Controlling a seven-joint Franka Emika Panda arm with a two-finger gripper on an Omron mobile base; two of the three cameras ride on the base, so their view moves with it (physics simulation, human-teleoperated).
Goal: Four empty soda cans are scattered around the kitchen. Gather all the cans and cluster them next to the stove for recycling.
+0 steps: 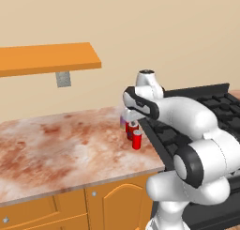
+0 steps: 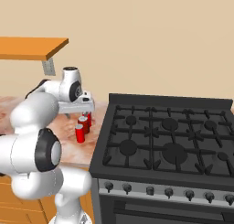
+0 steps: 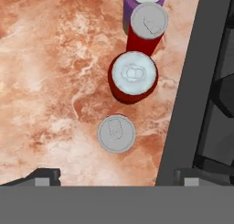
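Hovering gripper (image 3: 117, 179) spread wide — four soda cans (image 3: 133, 77) beside stove (image 3: 201, 81).

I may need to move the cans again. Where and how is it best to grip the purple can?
Probably by the side wall of the purple can, from above, jaws closing across the row. It stands upright at the row's end, a red can close beside it, stove alongside. The open end effector would fit there.

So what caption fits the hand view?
Four soda cans lined up on the marble counter beside the stove.
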